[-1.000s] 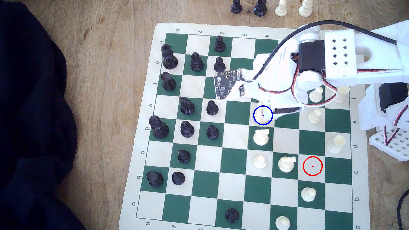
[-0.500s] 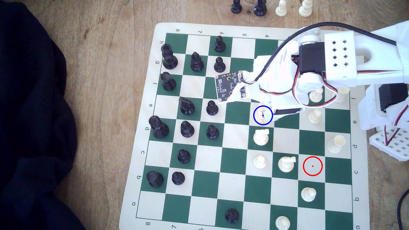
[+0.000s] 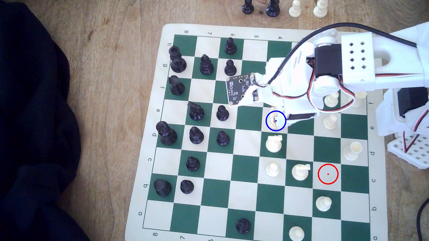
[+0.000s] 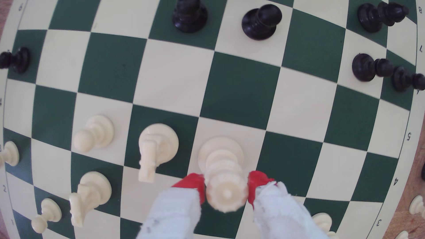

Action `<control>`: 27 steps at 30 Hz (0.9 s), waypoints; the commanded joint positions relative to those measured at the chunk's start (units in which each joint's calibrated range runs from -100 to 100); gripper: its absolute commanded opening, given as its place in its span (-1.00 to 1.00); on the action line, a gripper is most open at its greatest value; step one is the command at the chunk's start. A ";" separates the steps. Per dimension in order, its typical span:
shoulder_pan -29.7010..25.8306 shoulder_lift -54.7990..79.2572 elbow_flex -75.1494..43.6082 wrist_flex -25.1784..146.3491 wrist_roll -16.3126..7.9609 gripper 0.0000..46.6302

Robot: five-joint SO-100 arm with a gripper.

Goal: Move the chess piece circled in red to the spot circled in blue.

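**Gripper holds white piece on the blue-ringed square**

While its base rests on a cream square, the chess piece (image 4: 222,170) stands between the two red-tipped fingers (image 4: 192,183) of the gripper (image 4: 226,187), whose jaws are closed against the piece's head from both sides. White fabric wraps each finger behind its red tip. In the exterior view, the gripper (image 3: 280,117) reaches down over the spot (image 3: 270,125), and the blue ring there encloses part of the cream piece. A white knight (image 3: 273,143) stands on the green square just beside the spot, nearer the bottom of the exterior view. Farther toward the exterior view's right, the red-ringed square (image 3: 328,174) holds no piece. Black pieces (image 3: 198,111) crowd the chessboard (image 3: 142,162) toward the exterior view's left, and four captured pieces (image 3: 284,6) sit on the wooden table (image 3: 106,81) above the board.
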 commanded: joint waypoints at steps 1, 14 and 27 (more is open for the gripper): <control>0.52 -2.30 0.09 -0.22 0.20 -0.40; 1.53 -11.13 -0.36 2.65 0.00 -0.26; 3.33 -29.21 4.54 3.71 -0.10 -0.23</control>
